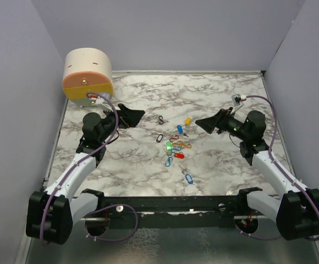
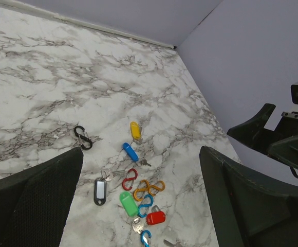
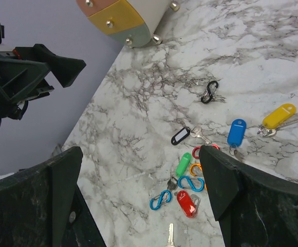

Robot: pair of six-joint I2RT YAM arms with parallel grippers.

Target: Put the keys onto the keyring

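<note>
The keys lie in a loose cluster mid-table: yellow tag (image 1: pixel 187 121), blue tag (image 1: pixel 180 129), green tag (image 1: pixel 169 146), red tag (image 1: pixel 179 155), black tag (image 1: pixel 159 138), and a second blue tag (image 1: pixel 188 179) nearer the front. The left wrist view shows the yellow (image 2: pixel 134 129), blue (image 2: pixel 130 151), green (image 2: pixel 128 204) and red (image 2: pixel 155 218) tags. Red, orange (image 2: pixel 149 189) and blue S-shaped clips lie among them. A black clip (image 1: pixel 161 119) lies apart. My left gripper (image 1: pixel 131 115) is open and empty, left of the cluster. My right gripper (image 1: pixel 203 124) is open and empty, right of it.
A round beige, pink and yellow container (image 1: pixel 88 77) stands at the back left corner. Grey walls enclose the marble table (image 1: pixel 225 99) on three sides. The metal key (image 3: pixel 170 236) near the front of the cluster is attached to the second blue tag.
</note>
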